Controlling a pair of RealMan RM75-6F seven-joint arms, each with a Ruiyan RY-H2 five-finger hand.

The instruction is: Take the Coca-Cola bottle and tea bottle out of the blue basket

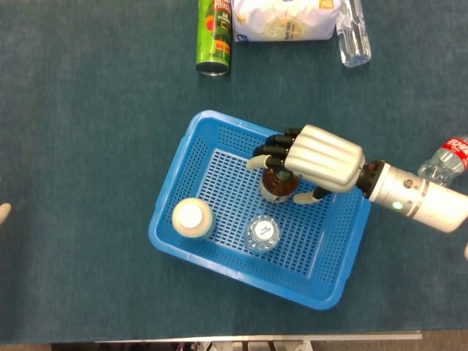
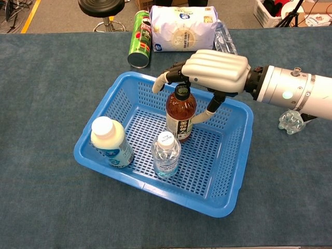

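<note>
Basket (image 1: 175,219) on tabletop (image 1: 88,146); right hand (image 2: 215,70) spread over tea bottle (image 2: 180,116) standing inside, fingers apart, not closed. Chest view shows thumb beside bottle neck; head view shows Coca-Cola bottle (image 1: 444,161) outside, far right. Left hand barely visible, state unclear.

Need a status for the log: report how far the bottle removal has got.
Done: the Coca-Cola bottle lies outside the blue basket. In hand: the right hand is over the tea bottle, fingers around its cap, grip not confirmed. Left: lift it out.
</note>
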